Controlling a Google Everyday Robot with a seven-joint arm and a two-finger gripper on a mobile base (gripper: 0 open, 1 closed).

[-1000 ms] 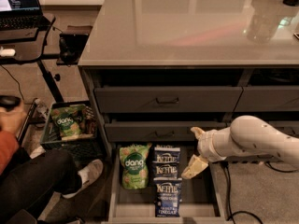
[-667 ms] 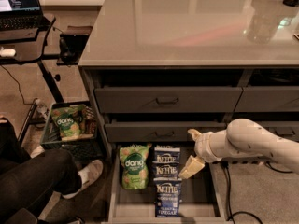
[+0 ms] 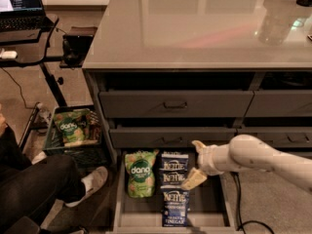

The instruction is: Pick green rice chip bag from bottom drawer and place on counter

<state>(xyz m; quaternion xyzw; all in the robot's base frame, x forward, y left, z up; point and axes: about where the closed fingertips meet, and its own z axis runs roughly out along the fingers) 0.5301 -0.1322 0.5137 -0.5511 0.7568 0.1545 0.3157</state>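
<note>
The counter fills the upper right of the frame, a glossy grey-beige top showing pale reflections. Below it stands the dark grey cabinet, with two closed drawers carrying bar handles one above the other. The white robot arm reaches in from the right edge at lower right, just below those drawer fronts. The bottom drawer is pulled out at bottom centre, its flat floor in plain sight. At lower left a seated person's dark trouser leg stretches toward the drawer, and above it at upper left is a black desk with a laptop. A green crate sits on the floor left of the cabinet, holding another green pouch.

The green rice chip bag lies flat in the left part of the bottom drawer. Just beside it on the right, three blue chip bags lie in a column. The gripper hangs over the drawer's right part, at the right edge of the blue bags, its two fingers spread wide and holding nothing, apart from the green bag.
</note>
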